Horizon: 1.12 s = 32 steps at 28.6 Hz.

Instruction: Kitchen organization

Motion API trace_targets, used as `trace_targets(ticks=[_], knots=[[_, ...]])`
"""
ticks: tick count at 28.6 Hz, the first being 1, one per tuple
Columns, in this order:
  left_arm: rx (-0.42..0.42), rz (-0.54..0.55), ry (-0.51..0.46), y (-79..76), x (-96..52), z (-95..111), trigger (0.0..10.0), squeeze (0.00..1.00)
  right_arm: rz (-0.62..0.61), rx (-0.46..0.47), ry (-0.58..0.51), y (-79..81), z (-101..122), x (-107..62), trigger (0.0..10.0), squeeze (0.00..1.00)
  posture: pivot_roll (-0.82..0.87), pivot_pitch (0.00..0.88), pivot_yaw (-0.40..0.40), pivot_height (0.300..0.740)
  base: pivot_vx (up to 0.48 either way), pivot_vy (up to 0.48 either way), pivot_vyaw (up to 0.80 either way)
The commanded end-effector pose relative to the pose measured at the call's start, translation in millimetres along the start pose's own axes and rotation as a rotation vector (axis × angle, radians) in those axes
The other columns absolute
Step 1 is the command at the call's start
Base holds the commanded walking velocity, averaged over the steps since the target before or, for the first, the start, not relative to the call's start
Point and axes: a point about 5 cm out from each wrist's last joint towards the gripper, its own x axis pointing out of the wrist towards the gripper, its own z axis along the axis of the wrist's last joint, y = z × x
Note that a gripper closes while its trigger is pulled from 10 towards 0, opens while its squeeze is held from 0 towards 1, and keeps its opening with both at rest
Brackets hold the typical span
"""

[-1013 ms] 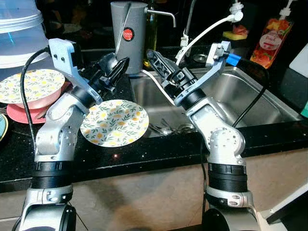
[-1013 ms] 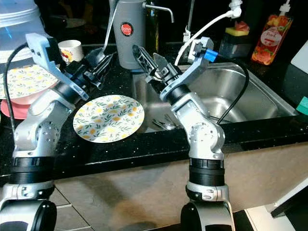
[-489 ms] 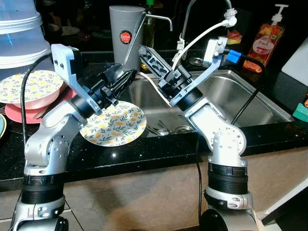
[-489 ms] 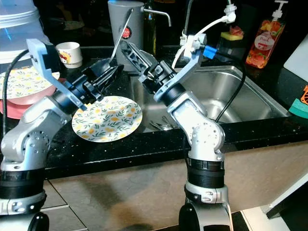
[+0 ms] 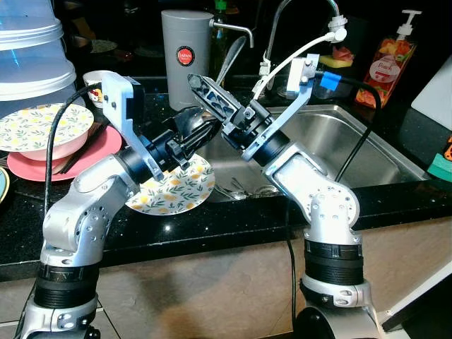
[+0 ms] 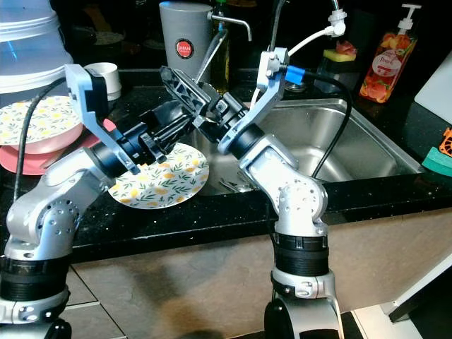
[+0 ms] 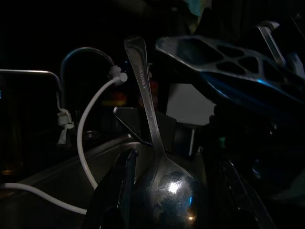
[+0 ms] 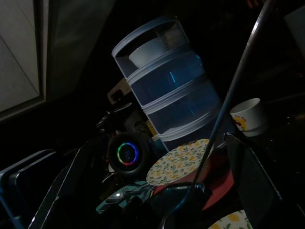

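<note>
Left gripper (image 5: 192, 138): fingers closed round the bowl of a spoon (image 7: 155, 162), handle sticking up and away toward the sink (image 5: 367, 141).
Right gripper (image 5: 205, 92): fingers spread wide, nothing gripped, poised around the spoon handle.
Spot: both meet over the counter's edge, just right of the floral plate (image 5: 176, 189), left of the sink.
Step, by my read: a spoon handover, left to right.
Doing it well: right fingers should settle on the mid-handle and close fully before the left lets go.
Watch: the thin, slick handle could pivot; a drop lands on the plate or in the sink.
Far left: stacked plates (image 5: 42, 134), tiered container (image 8: 167, 90).
</note>
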Motion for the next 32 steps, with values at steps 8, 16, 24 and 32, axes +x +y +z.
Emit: trace_targets(ticks=[8,16,24,32], knots=[[0.030,-0.009,0.036,-2.2,-3.7,-0.7,0.0,0.00,-0.033,0.027,0.004,-5.1,0.9,2.2,0.0,0.00,-0.02,0.068,-0.038,0.740,0.000,0.000,0.00],[0.052,0.003,0.049,0.4,-4.3,-1.2,0.0,0.00,-0.020,-0.001,0.004,-5.1,0.6,1.5,0.0,0.00,-0.02,0.076,-0.041,0.740,0.000,0.000,0.00],[0.091,-0.002,0.086,2.2,-3.2,-4.3,0.6,1.00,-0.020,0.001,-0.010,-5.1,1.1,1.2,0.0,0.00,-0.02,0.083,-0.039,0.740,0.000,0.000,0.00],[0.121,0.050,0.093,9.2,-3.7,-3.4,10.0,1.00,-0.030,0.005,-0.035,-7.4,5.9,0.4,0.0,0.00,-0.01,0.082,-0.039,0.740,0.000,0.000,0.00]])
